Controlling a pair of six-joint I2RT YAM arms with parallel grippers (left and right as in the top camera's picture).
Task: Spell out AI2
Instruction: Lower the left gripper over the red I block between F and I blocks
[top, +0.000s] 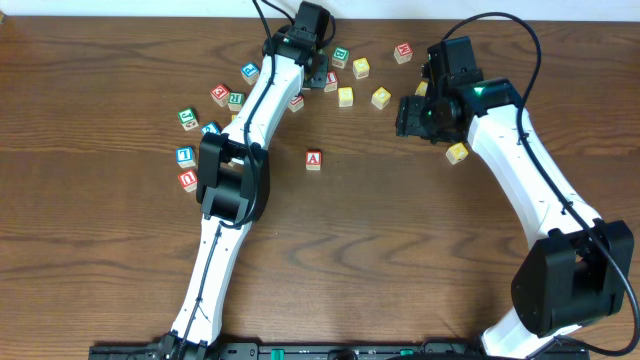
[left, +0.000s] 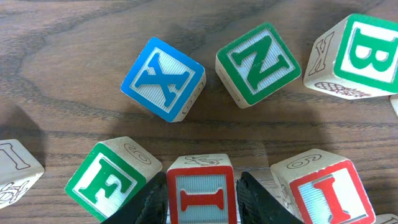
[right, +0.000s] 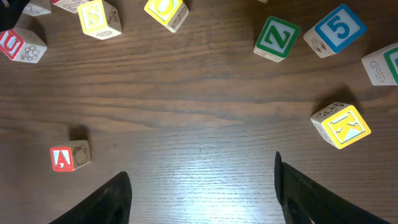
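Wood table (top: 100, 280): red I cube (left: 202, 199) clenched between left jaws; right jaws spread.

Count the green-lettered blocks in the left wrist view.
3. The N block sits top centre, the B block at the top right edge, the F block bottom left. Blocks cut off at the edges may hide more.

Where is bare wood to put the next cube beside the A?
Free: the wood right of the A cube toward the right arm, and nearer the robot. Crowded: the cubes around the left gripper and the I cube.
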